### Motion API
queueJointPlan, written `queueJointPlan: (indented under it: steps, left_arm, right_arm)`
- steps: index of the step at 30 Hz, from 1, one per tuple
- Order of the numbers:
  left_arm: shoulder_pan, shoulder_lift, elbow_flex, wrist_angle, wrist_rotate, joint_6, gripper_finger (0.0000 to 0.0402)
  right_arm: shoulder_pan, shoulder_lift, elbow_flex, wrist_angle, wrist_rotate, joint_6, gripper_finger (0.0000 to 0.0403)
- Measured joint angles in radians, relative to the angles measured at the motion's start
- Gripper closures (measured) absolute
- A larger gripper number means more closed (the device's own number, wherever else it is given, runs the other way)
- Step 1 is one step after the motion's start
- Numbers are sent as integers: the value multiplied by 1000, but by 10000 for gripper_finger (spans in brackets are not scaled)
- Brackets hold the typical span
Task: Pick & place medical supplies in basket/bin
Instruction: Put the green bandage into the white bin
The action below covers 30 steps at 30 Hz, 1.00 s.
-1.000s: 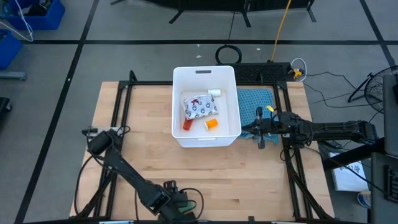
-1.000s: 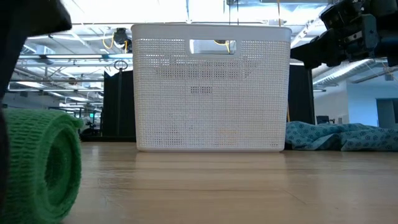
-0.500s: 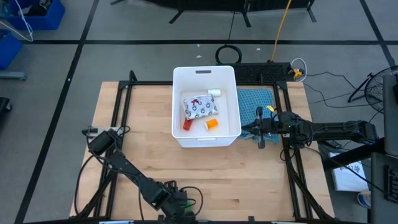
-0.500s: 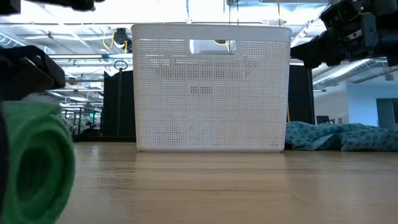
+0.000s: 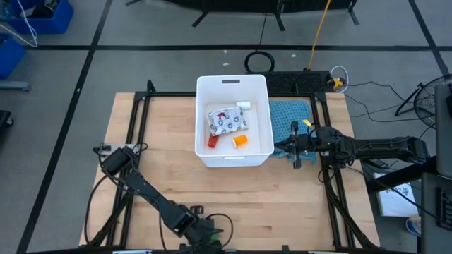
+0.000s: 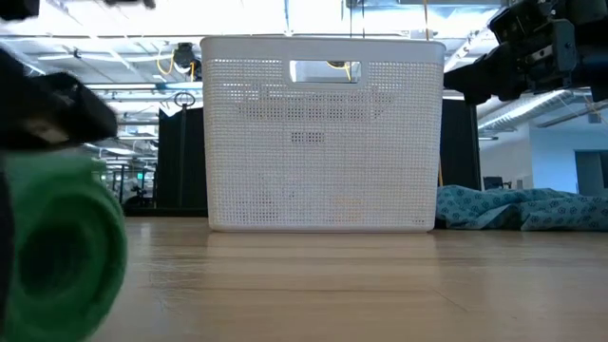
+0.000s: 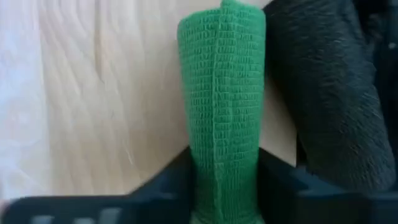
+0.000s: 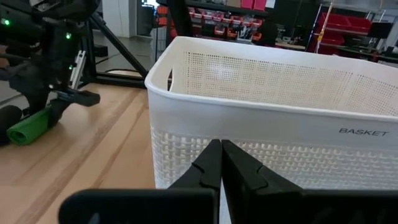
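Left claw grips the green bandage roll across its middle, well clear of the white basket. Looks soft, light, squashy. Right claw waits clenched beside the basket.

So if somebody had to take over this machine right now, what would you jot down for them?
Left gripper: at the table's near edge, fingers on either side of the green roll, which lies on the wood beside a dark roll. Firm grip not confirmed.
Right gripper: shut, empty, waiting just right of the white basket, above the teal cloth.
Done: printed pouch, white bottle, orange bottle and a red item are in the basket.
Left: green roll and dark roll still need to go in.
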Motion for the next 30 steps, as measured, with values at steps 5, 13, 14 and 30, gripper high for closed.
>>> queueJointPlan:
  steps: [5, 13, 14, 30]
  left_arm:
    - [0, -71, 5, -48, -95, 99, 356]
    - [-54, -360, -24, -147, -491, 303, 330]
    - [-66, -412, -38, -142, -552, 334, 330]
    - [-7, -1382, -995, 813, -854, 793, 349]
  right_arm:
    - [0, 0, 0, 0, 0, -1, 403]
    - [0, 0, 0, -2, 0, -1, 403]
    - [0, 0, 0, -3, 0, -1, 403]
    - [0, 0, 0, -17, 0, -1, 403]
